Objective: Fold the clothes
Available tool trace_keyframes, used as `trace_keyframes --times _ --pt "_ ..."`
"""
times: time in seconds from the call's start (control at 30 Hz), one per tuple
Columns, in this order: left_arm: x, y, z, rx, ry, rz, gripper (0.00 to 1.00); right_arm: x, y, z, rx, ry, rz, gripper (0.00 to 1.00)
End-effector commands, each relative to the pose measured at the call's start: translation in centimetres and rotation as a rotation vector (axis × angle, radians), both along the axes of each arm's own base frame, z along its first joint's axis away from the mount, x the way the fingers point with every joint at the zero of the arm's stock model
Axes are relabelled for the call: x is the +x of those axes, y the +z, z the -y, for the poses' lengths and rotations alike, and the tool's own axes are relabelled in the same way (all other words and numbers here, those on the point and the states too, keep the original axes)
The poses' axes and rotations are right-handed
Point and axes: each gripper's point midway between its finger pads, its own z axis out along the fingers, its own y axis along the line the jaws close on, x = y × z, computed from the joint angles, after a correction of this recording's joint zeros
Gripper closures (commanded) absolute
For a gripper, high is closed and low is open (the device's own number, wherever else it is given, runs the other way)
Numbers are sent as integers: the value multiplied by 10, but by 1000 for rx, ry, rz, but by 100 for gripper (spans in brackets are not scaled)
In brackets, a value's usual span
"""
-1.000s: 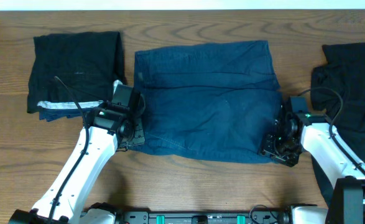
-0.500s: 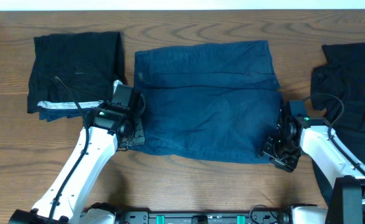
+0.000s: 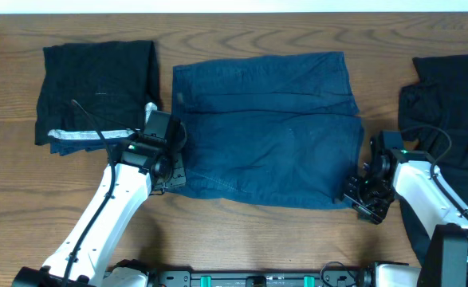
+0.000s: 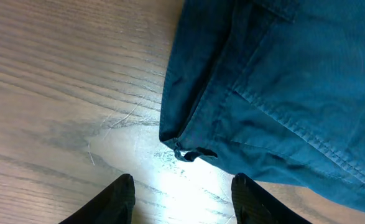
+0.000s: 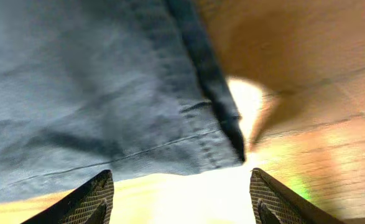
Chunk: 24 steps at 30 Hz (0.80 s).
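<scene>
Navy shorts lie flat at the middle of the table, the left gripper and right gripper spread and empty at their near corners, so pinching those corners to fold seems next.

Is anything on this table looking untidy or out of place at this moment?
Nothing is spilled or damaged. The black garment at the right edge lies rumpled with an uneven outline, unlike the flat navy shorts and the folded black garment at the left.
</scene>
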Motion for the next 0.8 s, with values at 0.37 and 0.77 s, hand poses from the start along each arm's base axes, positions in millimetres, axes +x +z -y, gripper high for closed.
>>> trace_keyframes --times 0.37,0.77 --pt "-3 -5 -3 10 7 -19 48 6 18 16 -11 -34 -2 31" --pt "-3 -5 -3 10 7 -19 48 13 -1 15 -45 -91 41 34"
